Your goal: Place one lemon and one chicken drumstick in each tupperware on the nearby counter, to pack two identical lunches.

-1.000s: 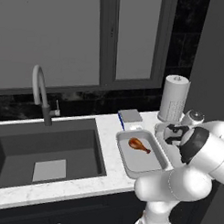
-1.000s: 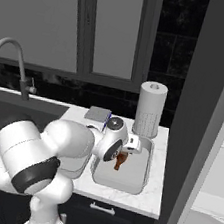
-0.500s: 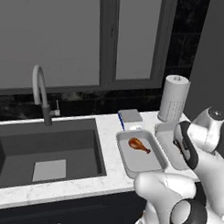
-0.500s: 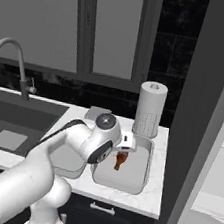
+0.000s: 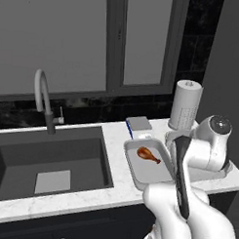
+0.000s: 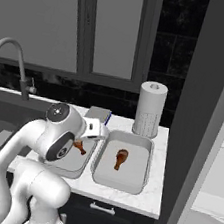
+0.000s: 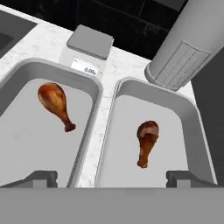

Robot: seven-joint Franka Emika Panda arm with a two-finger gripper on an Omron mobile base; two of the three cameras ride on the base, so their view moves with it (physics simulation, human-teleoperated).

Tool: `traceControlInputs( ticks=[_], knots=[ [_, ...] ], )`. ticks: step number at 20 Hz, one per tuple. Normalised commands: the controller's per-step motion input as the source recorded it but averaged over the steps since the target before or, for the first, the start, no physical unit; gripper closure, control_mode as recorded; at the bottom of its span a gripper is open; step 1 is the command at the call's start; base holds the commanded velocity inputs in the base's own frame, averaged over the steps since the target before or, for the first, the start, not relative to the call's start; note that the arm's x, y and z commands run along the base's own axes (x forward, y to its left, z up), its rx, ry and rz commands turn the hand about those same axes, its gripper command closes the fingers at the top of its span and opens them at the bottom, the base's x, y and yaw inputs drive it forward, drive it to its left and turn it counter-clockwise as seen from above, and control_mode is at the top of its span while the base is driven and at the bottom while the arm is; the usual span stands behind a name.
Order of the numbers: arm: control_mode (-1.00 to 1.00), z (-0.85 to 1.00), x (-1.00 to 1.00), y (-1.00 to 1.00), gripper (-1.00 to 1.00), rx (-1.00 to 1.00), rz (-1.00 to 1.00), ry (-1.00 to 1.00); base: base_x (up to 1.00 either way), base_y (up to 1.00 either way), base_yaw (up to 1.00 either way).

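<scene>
Claw spread wide, empty — one chicken drumstick just ahead (other drumstick ahead-left), each in own tupperware.

left base view: arm hides right tupperware except a rim strip | right base view: arm covers left tupperware near-left part, left chicken drumstick partly hidden | hand view: paper towel roll top cut off; scale digits small but readable
</scene>
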Motion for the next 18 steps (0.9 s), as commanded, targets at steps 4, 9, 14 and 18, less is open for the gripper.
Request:
traceControlInputs(
  ticks=[4, 9, 14, 18],
  knots=[
    [-1.0, 0.56, -0.62, 0.57, -1.0, -0.06, 0.12, -0.17, 0.0, 0.0, 0.0],
    [-1.0, 0.36, -0.94, 0.38, -1.0, -0.07, 0.16, -0.23, 0.0, 0.0, 0.0],
    [-1.0, -0.08, -1.0, 0.65, -1.0, -0.11, 0.16, -0.22, 0.0, 0.0, 0.0],
    [-1.0, -0.33, -0.76, 0.74, -1.0, -0.1, 0.11, -0.14, 0.0, 0.0, 0.0]
  ],
)
